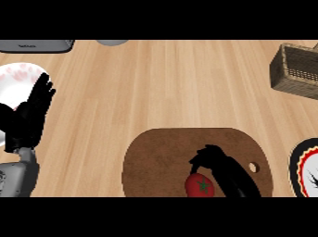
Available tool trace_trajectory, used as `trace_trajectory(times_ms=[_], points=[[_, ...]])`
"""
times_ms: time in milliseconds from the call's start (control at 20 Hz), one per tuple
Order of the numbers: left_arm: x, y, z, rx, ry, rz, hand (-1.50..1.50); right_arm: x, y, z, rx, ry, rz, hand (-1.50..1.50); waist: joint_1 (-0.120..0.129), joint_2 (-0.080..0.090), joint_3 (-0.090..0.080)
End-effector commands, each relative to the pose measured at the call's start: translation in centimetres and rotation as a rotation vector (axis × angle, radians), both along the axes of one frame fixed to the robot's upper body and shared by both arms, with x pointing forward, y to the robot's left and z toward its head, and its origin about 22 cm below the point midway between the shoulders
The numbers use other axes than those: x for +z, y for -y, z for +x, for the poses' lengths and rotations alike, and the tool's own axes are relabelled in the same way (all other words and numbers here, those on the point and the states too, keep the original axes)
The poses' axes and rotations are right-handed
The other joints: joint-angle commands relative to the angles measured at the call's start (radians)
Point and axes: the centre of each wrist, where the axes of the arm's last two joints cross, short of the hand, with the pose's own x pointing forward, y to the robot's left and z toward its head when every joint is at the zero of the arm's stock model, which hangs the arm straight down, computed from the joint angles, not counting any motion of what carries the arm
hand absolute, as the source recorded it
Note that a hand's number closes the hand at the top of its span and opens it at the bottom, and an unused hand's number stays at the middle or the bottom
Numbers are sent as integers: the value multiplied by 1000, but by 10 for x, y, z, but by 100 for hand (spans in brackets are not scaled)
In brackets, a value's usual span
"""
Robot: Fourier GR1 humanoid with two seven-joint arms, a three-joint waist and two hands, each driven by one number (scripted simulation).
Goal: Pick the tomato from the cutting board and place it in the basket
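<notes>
Right robot hand [224,172] lies over the cutting board [162,157], fingers curling beside the tomato [200,186] but not yet closed round it; the wicker basket [302,72] waits far right; left robot hand [24,115] rests open

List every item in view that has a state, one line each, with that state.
tomato: on the cutting board, beside the right robot hand, not lifted
cutting board: flat on the counter
basket: upright at the far right, no tomato seen inside
right robot hand: over the board, touching the tomato; grip unclear
left robot hand: open, fingers up, resting at the left
</notes>
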Motion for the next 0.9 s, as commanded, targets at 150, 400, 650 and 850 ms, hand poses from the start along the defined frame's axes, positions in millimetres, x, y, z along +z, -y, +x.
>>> trace_trajectory(times_ms=[150, 400, 650, 850], points=[[6, 0, -14, 3, -4, 11, 0, 13, 39, -18, -33, 25, 255, 150, -9, 9, 4], [2, -11, -9, 23, 7, 19, 0, 61, 38, -29, -45, 139, 532, 150, -20, 8, 3], [-5, 1, -2, 13, 3, -1, 0, 122, 55, -52, -82, 234, 590, 150, -20, 11, 2], [4, -11, -12, -11, -5, -5, 0, 177, 65, -44, -168, 341, 508, 150, 1, 11, 1]])
